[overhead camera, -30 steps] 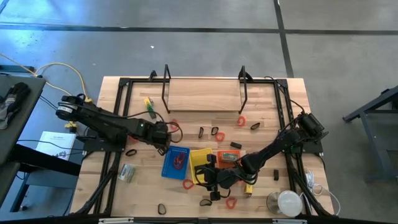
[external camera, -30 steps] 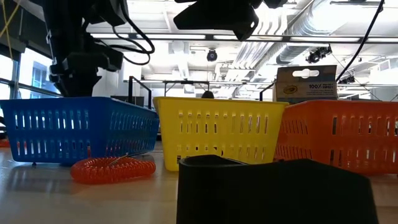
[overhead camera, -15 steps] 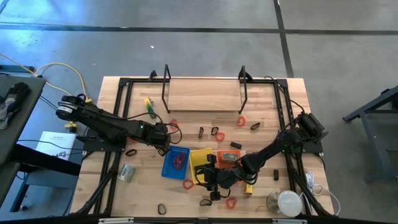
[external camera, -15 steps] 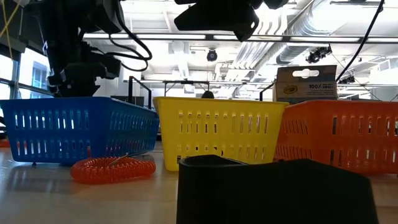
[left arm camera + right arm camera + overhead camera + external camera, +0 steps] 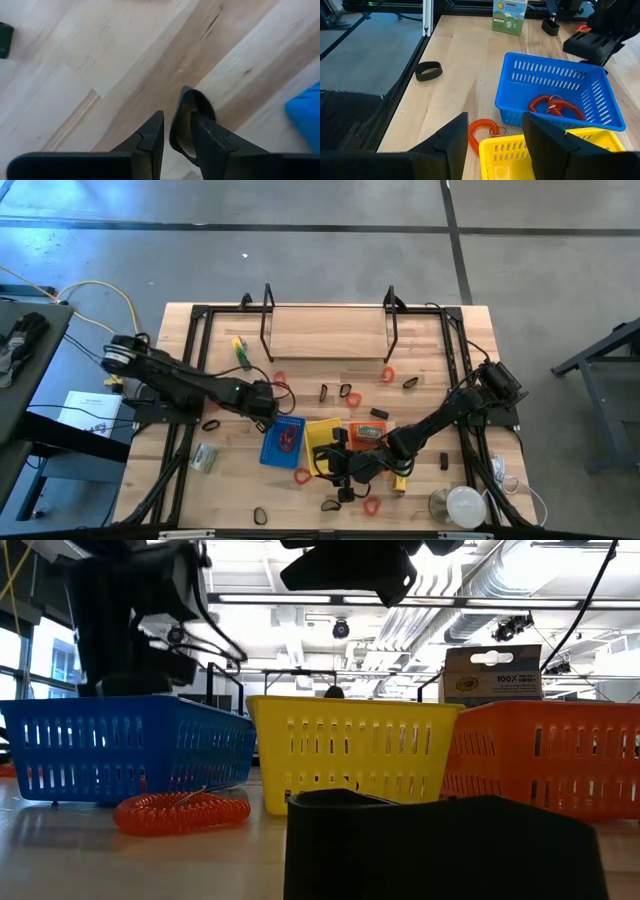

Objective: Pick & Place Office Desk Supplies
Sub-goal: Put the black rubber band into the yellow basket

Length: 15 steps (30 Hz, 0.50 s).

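Note:
My left gripper [image 5: 265, 412] points down at the bare wood just off the far left corner of the blue tray [image 5: 283, 440]. It is part open around a black loop's band. My right gripper [image 5: 340, 463] hangs open over the near side of the yellow tray [image 5: 322, 438], with nothing between its fingers [image 5: 451, 142]. Two red coils [image 5: 554, 106] lie in the blue tray. Another red coil [image 5: 302, 475] lies on the table in front of it. Black clips [image 5: 330, 392] and a second black loop [image 5: 428, 71] lie loose on the table. My left gripper has the black loop's band [image 5: 175, 131] between its two parted fingers. One finger [image 5: 210, 137] lies over the loop's opening and the other stands outside the band. The fingers come from above, steeply slanted. The loop stands on edge at the fingertips; whether it touches the wood I cannot tell.
The orange tray [image 5: 368, 432] stands to the right of the yellow one. A green box [image 5: 204, 457] lies at the left. A round white object [image 5: 465, 505] sits at the near right corner. A black frame [image 5: 330, 330] rims the table. A dark object [image 5: 440, 845] blocks the low view.
My left gripper has gone down toward the table beside the blue tray's far left corner, part open around the black loop's band. In the low view it has sunk behind the blue tray.

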{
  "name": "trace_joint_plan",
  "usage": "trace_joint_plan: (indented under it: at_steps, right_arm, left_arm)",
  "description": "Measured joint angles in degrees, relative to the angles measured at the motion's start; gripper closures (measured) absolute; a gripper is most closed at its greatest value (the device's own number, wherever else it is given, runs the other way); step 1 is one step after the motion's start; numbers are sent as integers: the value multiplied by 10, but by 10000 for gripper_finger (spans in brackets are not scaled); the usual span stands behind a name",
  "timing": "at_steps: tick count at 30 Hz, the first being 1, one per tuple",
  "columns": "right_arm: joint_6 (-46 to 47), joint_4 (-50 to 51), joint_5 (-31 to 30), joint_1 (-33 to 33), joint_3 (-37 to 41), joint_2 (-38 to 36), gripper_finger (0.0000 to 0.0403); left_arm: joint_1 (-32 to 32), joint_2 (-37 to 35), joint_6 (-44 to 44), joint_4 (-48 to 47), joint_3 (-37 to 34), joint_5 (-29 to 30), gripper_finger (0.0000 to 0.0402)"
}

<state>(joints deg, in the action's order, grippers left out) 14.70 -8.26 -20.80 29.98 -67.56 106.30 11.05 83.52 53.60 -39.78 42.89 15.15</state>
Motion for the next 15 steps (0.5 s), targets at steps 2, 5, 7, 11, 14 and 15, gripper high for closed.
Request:
trace_joint_plan:
  at_steps: [2, 5, 7, 11, 14, 15]
  right_arm:
    - [0, 0, 0, 0, 0, 0, 229]
    - [0, 1, 0, 0, 0, 0, 229]
    - [0, 1, 0, 0, 0, 0, 229]
    - [0, 2, 0, 0, 0, 0, 229]
    - [0, 2, 0, 0, 0, 0, 229]
    - [0, 2, 0, 0, 0, 0, 229]
  left_arm:
    - [0, 15, 0, 0, 0, 0, 313]
    - [0, 34, 0, 1, 2, 1, 313]
    - [1, 43, -1, 0, 3, 0, 313]
    - [2, 46, -2, 0, 3, 0, 314]
    - [2, 43, -2, -1, 3, 0, 323]
    - [2, 43, -2, -1, 3, -1, 330]
